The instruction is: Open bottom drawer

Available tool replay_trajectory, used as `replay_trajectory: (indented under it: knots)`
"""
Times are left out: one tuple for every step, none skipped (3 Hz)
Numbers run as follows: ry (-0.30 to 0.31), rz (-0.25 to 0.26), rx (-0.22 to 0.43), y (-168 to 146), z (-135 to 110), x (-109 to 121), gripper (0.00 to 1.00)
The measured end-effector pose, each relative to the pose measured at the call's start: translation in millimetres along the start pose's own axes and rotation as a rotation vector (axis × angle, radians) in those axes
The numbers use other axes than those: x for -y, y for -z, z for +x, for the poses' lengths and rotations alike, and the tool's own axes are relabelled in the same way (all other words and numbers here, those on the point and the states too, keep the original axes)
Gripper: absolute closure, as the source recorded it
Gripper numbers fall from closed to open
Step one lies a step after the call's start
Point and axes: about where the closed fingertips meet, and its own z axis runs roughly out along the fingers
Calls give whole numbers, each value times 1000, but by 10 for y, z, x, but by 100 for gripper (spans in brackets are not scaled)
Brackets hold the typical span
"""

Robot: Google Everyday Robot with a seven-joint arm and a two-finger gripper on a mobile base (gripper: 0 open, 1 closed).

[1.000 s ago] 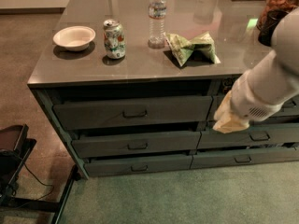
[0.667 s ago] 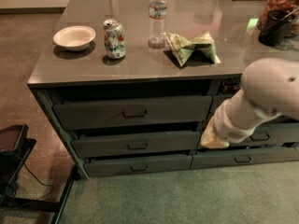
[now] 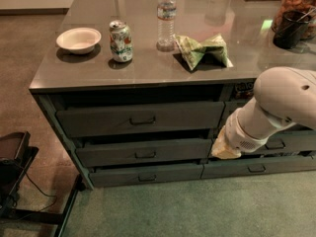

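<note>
The bottom drawer (image 3: 168,174) is the slim dark grey-green front at the foot of the left drawer column, with a small dark pull handle (image 3: 147,177) at its centre. It looks shut, almost flush with the cabinet. My gripper (image 3: 224,150) hangs at the end of the white arm (image 3: 276,107). It is in front of the seam between the left and right drawer columns, at the height of the middle drawer. It is above and to the right of the bottom drawer's handle and does not touch it.
Two taller drawer fronts (image 3: 140,118) (image 3: 144,152) sit above the bottom one. More drawers (image 3: 256,168) are on the right. The countertop holds a bowl (image 3: 78,39), a can (image 3: 121,41), a water bottle (image 3: 166,16) and a green bag (image 3: 201,51). A dark stand (image 3: 12,162) is on the left floor.
My arm has moved down, lowering the gripper near the seam beside the left column.
</note>
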Motion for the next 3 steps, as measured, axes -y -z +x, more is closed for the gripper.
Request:
replay_trajectory:
  knots:
    - [2, 0, 9, -182, 61, -56, 100]
    - [13, -48, 73, -1034, 253, -351, 100]
    - [2, -69, 165, -1838, 307, -337, 100]
